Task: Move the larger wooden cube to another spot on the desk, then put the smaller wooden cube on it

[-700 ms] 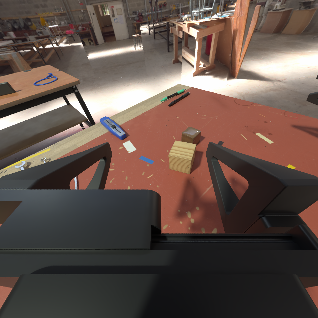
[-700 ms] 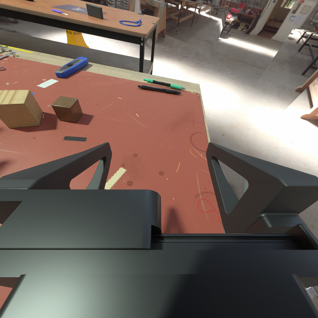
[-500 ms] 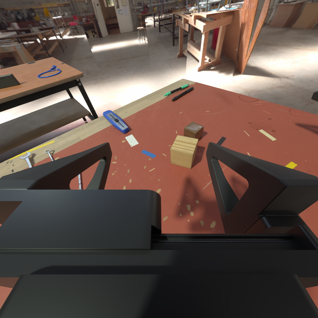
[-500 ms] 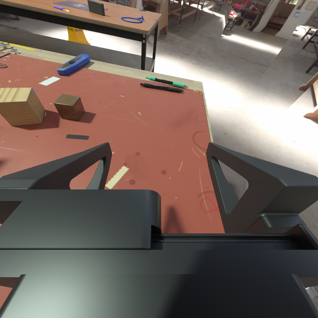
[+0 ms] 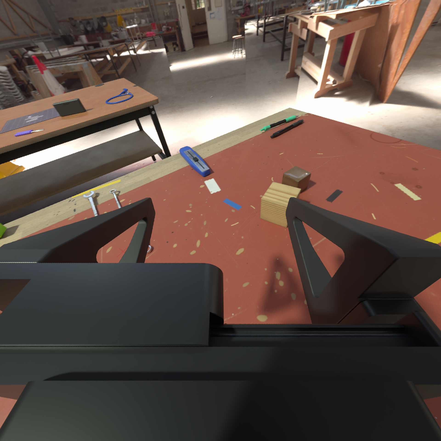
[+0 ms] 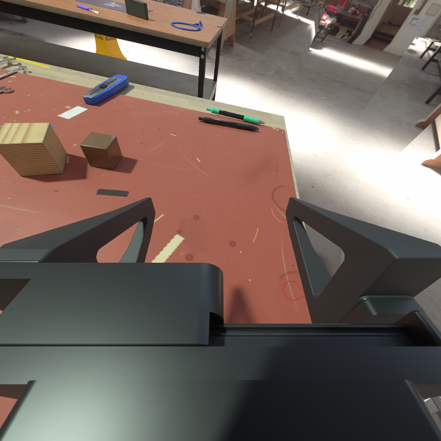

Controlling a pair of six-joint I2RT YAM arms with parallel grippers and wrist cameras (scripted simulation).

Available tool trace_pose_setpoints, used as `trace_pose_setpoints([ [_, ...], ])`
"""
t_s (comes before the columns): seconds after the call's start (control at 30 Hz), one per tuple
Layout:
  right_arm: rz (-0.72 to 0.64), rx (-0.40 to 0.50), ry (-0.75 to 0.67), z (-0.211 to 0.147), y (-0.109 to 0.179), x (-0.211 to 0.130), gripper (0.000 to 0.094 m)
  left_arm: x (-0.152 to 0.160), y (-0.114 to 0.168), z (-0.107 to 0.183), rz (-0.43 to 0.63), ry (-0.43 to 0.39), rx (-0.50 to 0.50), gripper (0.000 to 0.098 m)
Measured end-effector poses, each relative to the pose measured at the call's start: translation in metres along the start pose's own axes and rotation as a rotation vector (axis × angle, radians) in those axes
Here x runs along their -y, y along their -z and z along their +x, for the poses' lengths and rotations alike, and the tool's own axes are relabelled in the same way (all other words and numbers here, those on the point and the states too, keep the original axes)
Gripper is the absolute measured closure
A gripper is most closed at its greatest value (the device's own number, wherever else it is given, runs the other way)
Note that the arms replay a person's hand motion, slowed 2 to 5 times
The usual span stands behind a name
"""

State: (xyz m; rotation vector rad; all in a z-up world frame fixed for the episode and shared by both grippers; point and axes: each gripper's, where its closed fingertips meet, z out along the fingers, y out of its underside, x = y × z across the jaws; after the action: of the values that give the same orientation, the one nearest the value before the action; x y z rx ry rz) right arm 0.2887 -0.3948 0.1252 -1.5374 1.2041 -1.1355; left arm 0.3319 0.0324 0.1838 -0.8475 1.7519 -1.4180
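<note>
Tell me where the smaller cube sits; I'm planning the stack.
In the right wrist view, the smaller cube sits on the desk, just right of the larger cube, not touching.

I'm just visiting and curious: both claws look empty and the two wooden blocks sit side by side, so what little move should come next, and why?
Probably the left gripper should swing slightly right and ease down over the larger wooden cube. It is open and empty, and that cube sits just ahead beside its right finger, a little apart from the smaller wooden cube. The right gripper, also open, points away from both.

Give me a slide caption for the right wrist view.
Open right gripper above the desk, two wooden cubes untouched at left.
</note>
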Motion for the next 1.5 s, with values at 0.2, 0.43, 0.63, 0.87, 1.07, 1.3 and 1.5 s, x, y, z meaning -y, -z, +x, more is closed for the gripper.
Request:
trace_pose_setpoints([
  [0.2,-0.011,0.006,0.005,-0.005,-0.004,0.001,0.0001,-0.006,0.01,-0.009,-0.027,-0.01,0.065,0.0038],
  [0.43,-0.013,0.016,0.011,-0.012,-0.008,0.004,0.0001,-0.009,0.024,-0.019,-0.038,-0.012,0.144,0.0038],
  [0.63,-0.014,0.031,0.024,-0.02,-0.011,0.01,0.0001,-0.01,0.034,-0.024,-0.045,-0.014,0.186,0.0038],
  [0.87,-0.005,0.098,0.052,-0.038,-0.019,0.022,0.0,-0.015,0.04,-0.022,-0.082,-0.032,0.177,0.0038],
  [1.07,0.008,0.179,0.119,-0.058,-0.029,0.038,0.0,-0.018,0.046,-0.023,-0.081,-0.034,0.187,0.0038],
  [1.3,0.029,0.269,0.208,-0.082,-0.042,0.057,0.0,-0.025,0.052,-0.022,-0.067,-0.01,0.169,0.0038],
  [1.5,0.024,0.404,0.285,-0.114,-0.055,0.064,0.0,-0.032,0.055,-0.025,-0.073,-0.001,0.169,0.0038],
])
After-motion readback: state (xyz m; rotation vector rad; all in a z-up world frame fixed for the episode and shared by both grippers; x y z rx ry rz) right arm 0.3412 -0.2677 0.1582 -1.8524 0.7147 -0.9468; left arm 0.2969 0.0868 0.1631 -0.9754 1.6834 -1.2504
